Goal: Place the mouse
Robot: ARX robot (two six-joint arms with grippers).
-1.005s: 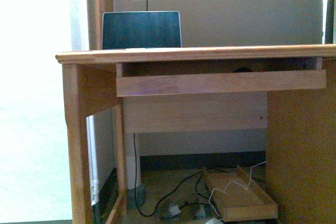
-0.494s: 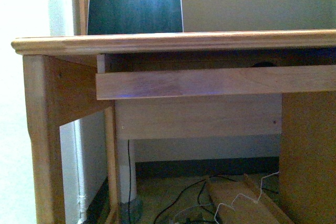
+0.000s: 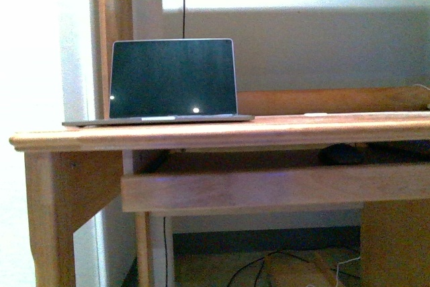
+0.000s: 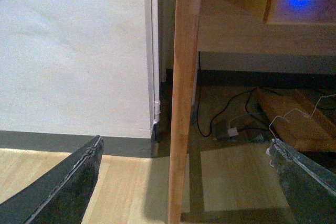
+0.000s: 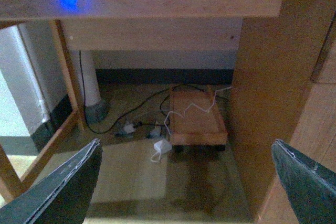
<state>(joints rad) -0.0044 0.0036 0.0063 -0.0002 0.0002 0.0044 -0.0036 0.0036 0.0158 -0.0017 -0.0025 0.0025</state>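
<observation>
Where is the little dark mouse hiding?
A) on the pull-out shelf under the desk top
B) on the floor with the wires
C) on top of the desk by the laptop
A: the mouse shows as a dark lump on the shelf just beneath the desk top.

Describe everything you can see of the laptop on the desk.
The laptop stands open on the wooden desk top, toward its left end. Its screen is dark, with two small bright spots and a thin pale frame, and stands nearly upright, facing the camera. The thin grey base lies flat on the wood. A dark cable runs up the wall behind it; whether they join is hidden.
</observation>
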